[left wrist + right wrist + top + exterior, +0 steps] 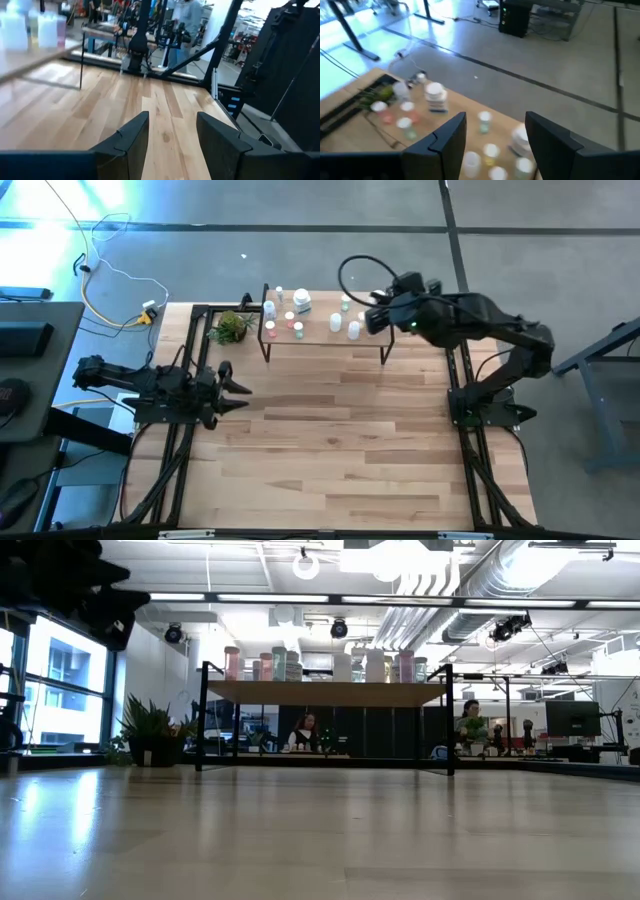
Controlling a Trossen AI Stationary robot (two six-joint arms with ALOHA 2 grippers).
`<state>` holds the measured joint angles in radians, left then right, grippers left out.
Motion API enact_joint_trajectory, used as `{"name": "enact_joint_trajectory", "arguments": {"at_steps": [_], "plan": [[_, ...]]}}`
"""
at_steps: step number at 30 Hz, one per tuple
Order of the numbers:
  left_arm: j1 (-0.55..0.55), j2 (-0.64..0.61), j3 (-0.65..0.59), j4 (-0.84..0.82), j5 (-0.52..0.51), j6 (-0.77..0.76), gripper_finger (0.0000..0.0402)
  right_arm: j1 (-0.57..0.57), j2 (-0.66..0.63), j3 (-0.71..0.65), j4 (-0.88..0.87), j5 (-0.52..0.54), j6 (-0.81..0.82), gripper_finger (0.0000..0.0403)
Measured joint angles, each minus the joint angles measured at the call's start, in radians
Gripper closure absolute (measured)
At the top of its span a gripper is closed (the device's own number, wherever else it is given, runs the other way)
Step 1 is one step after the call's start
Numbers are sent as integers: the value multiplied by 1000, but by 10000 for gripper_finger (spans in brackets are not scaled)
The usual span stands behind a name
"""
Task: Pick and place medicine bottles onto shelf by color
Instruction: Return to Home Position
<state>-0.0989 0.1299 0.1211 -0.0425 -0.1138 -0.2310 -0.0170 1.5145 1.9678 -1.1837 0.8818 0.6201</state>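
Note:
The shelf (pixel 320 337), a low light-wood plank on thin black legs, stands at the table's far edge. Several medicine bottles stand upright on its top: white ones and a wider white jar (pixel 302 302) with pink ones (pixel 298 328) toward its left end, white and greenish ones (pixel 346 304) toward its right end. In the low view they form a row (pixel 290 664). My right gripper (pixel 372 320) hovers open above the shelf's right end, nothing between its fingers (pixel 495 122). My left gripper (pixel 246 397) stands open at the table's left side, pointing level across the boards, also with nothing in it (pixel 172 120).
A small green potted plant (pixel 232 327) sits just left of the shelf. Bare wooden tabletop (pixel 340 440) stretches from the shelf to the near edge. Black frame rails (pixel 190 360) run along both sides of the table. People sit at desks in the room beyond (pixel 303 732).

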Motion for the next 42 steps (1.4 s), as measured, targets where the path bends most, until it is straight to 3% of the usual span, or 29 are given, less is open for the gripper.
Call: {"name": "enact_joint_trajectory", "arguments": {"at_steps": [7, 13, 18, 28, 42], "plan": [[0, 0, -81, 74, -15, -104, 245, -79, -85, -54, -221, -58, 60, 208], [0, 1, -108, 68, -21, -80, 245, -94, -247, -288, -169, -132, 72, 208], [0, 1, -108, 71, -50, -81, 245, -92, -427, -548, 17, -183, 45, 208], [0, 1, -108, 74, -63, 7, 245, -92, -731, -1015, 570, -424, -238, 208], [0, 1, -108, 74, -62, -1, 245, -92, -1069, -1516, 1014, -699, -352, 208]]}}
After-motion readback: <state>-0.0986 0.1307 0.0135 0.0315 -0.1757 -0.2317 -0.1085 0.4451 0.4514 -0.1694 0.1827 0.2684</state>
